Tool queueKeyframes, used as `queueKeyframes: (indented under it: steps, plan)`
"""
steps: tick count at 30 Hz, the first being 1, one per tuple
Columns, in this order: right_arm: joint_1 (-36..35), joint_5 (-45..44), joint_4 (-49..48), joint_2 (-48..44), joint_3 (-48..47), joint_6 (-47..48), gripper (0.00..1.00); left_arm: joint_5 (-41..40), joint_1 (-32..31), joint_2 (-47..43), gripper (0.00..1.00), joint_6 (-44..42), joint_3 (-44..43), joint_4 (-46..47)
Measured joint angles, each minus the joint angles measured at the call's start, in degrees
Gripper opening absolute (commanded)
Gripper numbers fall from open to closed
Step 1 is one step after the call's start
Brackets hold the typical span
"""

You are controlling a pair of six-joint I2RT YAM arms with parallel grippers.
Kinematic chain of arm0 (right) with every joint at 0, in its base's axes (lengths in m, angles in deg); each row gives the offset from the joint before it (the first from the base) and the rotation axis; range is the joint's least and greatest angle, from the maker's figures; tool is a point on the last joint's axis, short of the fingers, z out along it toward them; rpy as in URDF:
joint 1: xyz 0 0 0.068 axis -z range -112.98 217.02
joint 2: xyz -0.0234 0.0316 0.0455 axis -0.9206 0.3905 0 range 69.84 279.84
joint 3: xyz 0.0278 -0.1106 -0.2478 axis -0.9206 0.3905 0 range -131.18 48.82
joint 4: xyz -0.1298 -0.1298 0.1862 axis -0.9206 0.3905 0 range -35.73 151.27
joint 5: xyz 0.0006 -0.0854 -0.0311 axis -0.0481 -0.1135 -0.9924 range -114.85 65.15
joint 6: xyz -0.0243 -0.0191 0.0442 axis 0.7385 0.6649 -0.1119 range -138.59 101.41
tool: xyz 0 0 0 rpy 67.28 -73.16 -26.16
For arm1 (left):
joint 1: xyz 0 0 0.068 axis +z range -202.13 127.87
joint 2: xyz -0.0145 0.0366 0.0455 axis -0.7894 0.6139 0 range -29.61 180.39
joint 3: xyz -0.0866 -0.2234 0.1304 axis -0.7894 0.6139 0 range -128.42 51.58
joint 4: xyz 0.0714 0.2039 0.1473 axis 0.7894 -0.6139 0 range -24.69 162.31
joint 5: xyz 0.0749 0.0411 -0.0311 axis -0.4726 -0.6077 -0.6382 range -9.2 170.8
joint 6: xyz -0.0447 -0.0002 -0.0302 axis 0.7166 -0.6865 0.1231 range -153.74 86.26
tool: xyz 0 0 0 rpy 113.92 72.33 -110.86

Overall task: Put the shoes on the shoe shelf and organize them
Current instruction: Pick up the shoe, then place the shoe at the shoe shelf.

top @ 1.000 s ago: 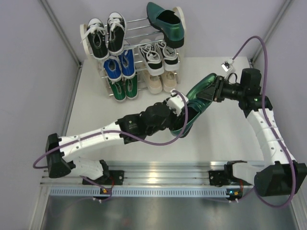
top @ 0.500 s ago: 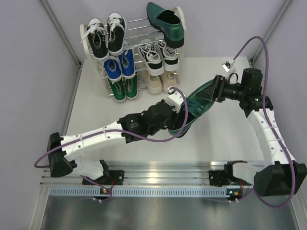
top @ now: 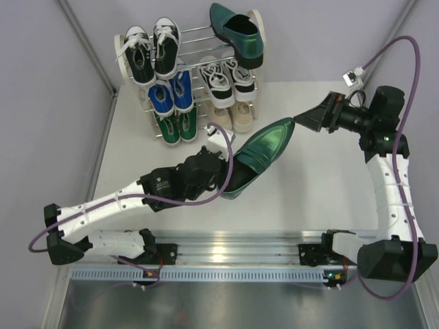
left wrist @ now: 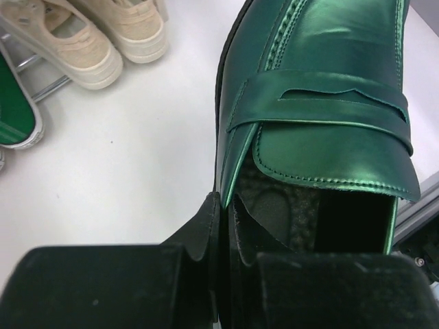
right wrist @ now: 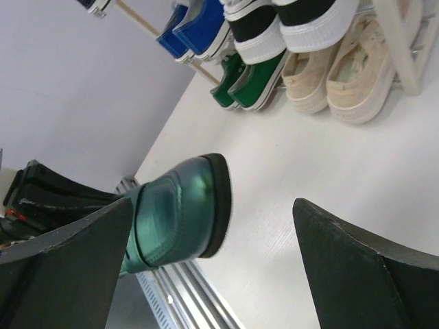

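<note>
The left jaws are closed tight on the side rim of the loose dark green dress shoe (top: 264, 147). One finger (left wrist: 199, 229) is pressed against the outside of the leather and the other sits inside the opening, just behind the strap across the upper. This shoe is held up slanted over the middle of the white tabletop (top: 315, 199), heel toward the left arm (top: 123, 199) and toe pointing up and to the right. Its sole is lifted clear of the tabletop. The right jaws stand wide open and hold nothing. The two dark fingers (right wrist: 68, 264) frame the shoe's toe from just beyond it, with a clear gap and no contact. The shoe shelf (top: 121, 62) stands at the far left corner of the tabletop, well apart from the held shoe. On its top tier the matching dark green dress shoe (top: 236, 31) sits at the right end, beside a pair of black-and-white sneakers (top: 152, 49) on the left. The tier below carries the blue sneakers (top: 171, 94) on the left and a second black-and-white pair (top: 223, 79) on the right. At the bottom are the green sneakers (top: 177, 127) and the beige sneakers (top: 230, 118), toes outward. The beige pair lies nearest the held shoe, with bare tabletop between them. A purple cable (top: 218, 128) from the left arm loops up between the shelf's lower tier and the shoe's heel.
</note>
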Motion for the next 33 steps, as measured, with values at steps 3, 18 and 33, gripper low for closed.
queueKeyframes:
  steps: [3, 18, 33]
  plan:
    - [4.17, 0.98, -0.31, -0.35, -0.11, 0.15, 0.99, -2.23, 0.0, -0.7, 0.0, 0.92, -2.38, -2.73]
    - [14.53, 2.1, 3.28, -1.11, 1.66, 7.13, 0.99, -12.61, 3.82, 10.82, 0.0, -2.64, -42.01, -4.39]
    - [15.45, 0.81, 10.38, -1.14, 2.05, 12.44, 0.99, -15.21, 25.35, 32.35, 0.0, 9.73, -60.41, -4.83]
